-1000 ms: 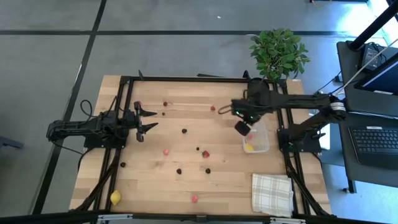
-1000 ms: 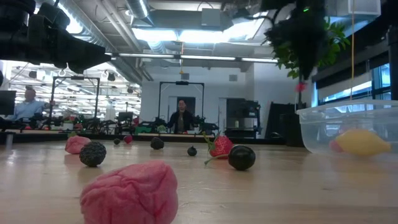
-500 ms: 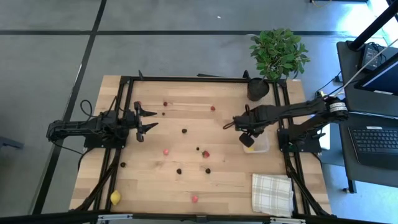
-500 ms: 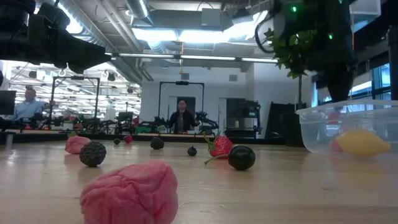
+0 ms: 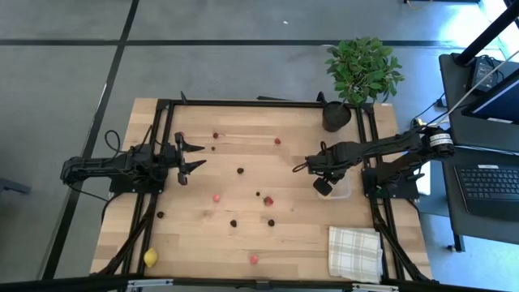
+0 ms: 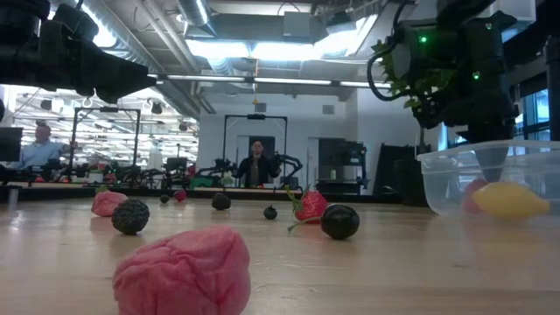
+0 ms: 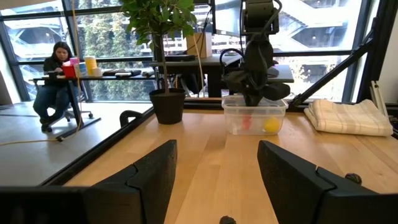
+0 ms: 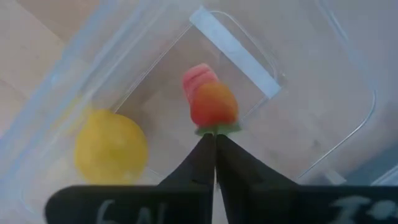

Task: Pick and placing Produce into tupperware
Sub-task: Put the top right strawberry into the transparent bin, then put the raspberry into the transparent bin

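Your right gripper (image 8: 215,140), pinched on a red strawberry's (image 8: 213,104) leafy end, hangs inside the tupperware (image 5: 344,188) at the table's three o'clock; left gripper (image 5: 193,156) waits open at nine.

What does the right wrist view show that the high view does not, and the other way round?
Only the right wrist view shows the right gripper shut on a red strawberry by its green top, above a yellow lemon and a pink piece in the tupperware. Only the high view shows the left gripper open at the table's left, produce scattered on the wood, a second lemon, the checked cloth and the potted plant. Both show the right gripper over the tupperware.
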`<act>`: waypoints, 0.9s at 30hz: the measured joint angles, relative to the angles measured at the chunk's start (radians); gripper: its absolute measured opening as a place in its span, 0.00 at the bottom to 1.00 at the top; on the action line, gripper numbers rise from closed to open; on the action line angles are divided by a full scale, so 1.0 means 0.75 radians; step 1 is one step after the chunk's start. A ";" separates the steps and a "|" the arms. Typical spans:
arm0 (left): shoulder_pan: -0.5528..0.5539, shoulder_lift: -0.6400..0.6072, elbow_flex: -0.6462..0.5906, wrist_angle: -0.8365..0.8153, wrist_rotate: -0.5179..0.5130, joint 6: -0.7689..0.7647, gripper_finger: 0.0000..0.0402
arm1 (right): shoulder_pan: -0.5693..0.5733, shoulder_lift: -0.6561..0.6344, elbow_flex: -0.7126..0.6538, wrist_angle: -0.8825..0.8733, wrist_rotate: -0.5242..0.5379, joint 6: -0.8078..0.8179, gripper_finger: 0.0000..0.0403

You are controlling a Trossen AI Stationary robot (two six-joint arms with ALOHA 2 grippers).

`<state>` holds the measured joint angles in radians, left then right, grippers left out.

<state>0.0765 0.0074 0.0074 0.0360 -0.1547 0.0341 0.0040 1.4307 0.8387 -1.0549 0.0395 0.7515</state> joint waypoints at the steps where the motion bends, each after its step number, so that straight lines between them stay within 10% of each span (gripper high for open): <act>1: 0.000 0.000 0.000 0.000 0.000 0.000 0.54 | 0.000 0.000 0.000 0.000 0.000 -0.002 0.07; 13: 0.000 0.000 0.000 0.000 0.000 0.000 0.54 | -0.001 0.000 0.000 -0.001 0.001 -0.001 0.11; 27: 0.000 0.000 0.000 0.000 0.000 0.000 0.54 | -0.001 0.000 0.054 -0.101 0.001 0.006 0.39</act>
<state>0.0763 0.0074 0.0076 0.0360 -0.1547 0.0341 0.0032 1.4307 0.8793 -1.1304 0.0404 0.7559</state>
